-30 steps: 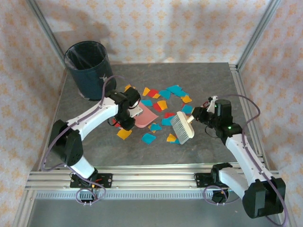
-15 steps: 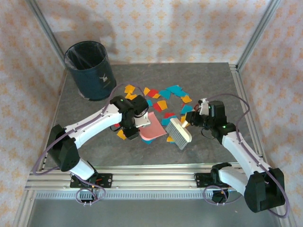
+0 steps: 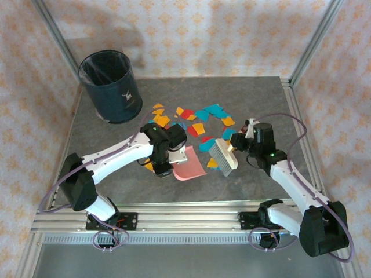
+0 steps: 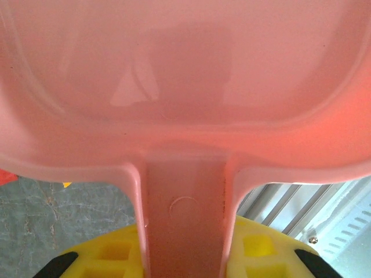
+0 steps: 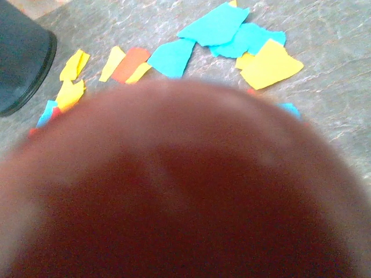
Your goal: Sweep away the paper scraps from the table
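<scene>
Grips the pink dustpan (image 3: 189, 168) by its handle in the left tool (image 3: 171, 157) and the brush (image 3: 222, 156) in the right tool (image 3: 237, 146), beside paper scraps (image 3: 214, 110) midway across the surface (image 3: 258, 95).

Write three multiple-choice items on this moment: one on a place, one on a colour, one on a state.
1. Where on the table does the dark bin stand?
A. far left corner
B. near right corner
C. between the arm bases

2. What colour is the dustpan?
A. green
B. pink
C. black

3. How is the left gripper?
A. open and free
B. shut on the bin's rim
C. shut on the dustpan's handle

Answers:
1 A: the top view shows it by the far left corner post.
2 B: it is pink in the top and left wrist views.
3 C: the handle sits between the yellow fingers in the left wrist view.
</scene>
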Available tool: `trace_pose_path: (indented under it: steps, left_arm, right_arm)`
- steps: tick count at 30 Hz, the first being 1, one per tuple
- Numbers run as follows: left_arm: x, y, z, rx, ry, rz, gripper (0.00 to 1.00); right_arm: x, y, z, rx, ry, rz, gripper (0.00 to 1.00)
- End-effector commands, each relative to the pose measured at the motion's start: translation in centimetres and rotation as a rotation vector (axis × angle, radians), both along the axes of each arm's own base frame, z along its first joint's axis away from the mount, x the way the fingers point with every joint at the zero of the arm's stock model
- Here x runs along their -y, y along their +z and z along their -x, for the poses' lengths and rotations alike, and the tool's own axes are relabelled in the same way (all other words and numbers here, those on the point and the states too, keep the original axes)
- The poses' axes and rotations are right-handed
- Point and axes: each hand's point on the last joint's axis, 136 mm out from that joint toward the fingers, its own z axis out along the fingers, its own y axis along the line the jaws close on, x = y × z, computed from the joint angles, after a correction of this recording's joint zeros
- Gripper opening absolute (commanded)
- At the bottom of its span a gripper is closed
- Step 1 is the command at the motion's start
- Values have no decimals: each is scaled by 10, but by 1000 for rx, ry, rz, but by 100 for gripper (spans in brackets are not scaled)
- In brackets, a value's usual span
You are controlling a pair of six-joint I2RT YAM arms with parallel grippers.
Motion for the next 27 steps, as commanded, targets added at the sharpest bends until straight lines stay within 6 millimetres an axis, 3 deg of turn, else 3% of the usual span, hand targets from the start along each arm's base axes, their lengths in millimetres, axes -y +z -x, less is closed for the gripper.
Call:
trace_pose_path:
  steps: [1,7,11,14,21,27]
  left_arm:
    - [-1,0,11,-20,-5,-10,0]
    - [10,-8,14,-27,-20,-19,0]
    - [14,-14,11,-35,1,-47,0]
    - [17,-20,9,-55,18,-78,0]
    - [29,-24,6,-65,-8,-113,0]
    - [34,-26,-1,-65,-9,-148,0]
  right_arm:
    - [5,18,-12,77,-55,-5,0]
    - [-13,45,-4,124,26,-115,0]
    - [-11,60,3,156,22,-126,0]
    - [7,66,7,184,-58,-67,0]
    - [71,65,22,219,-320,160,0]
    - [91,59,29,205,-381,267,0]
